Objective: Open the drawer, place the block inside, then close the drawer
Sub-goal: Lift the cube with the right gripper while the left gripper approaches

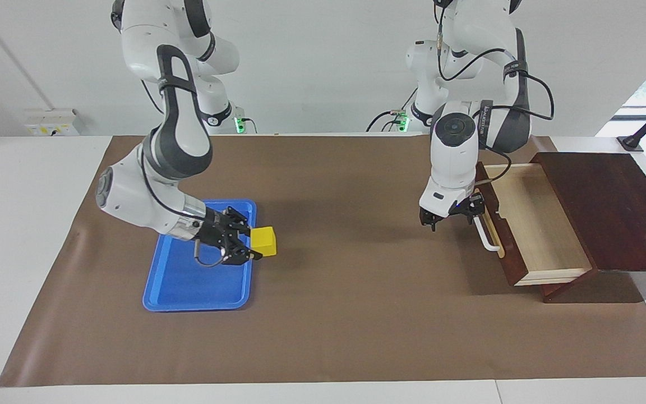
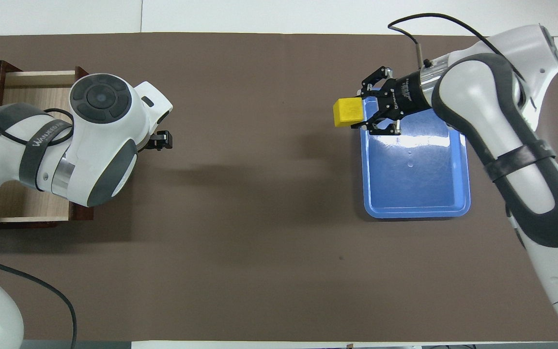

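Brown-covered surface (image 1: 334,314) carrying open drawer (image 1: 536,224), blue tray (image 1: 188,286). Right gripper (image 1: 244,245) clamping block (image 1: 262,241) over tray's 3 o'clock rim in facing view. Left gripper (image 1: 451,216) hovering beside drawer handle (image 1: 488,238), fingers open.

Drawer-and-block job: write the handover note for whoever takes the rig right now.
Right gripper: shut on the yellow block, in the air over the blue tray's edge that faces the drawer.
Left gripper: by the white bar handle in front of the drawer; it is open, not gripping.
Done: drawer pulled open, light wood inside showing and nothing in it; block lifted out of the tray.
Left: carry the block across the brown mat, drop it in the drawer, push the drawer shut.
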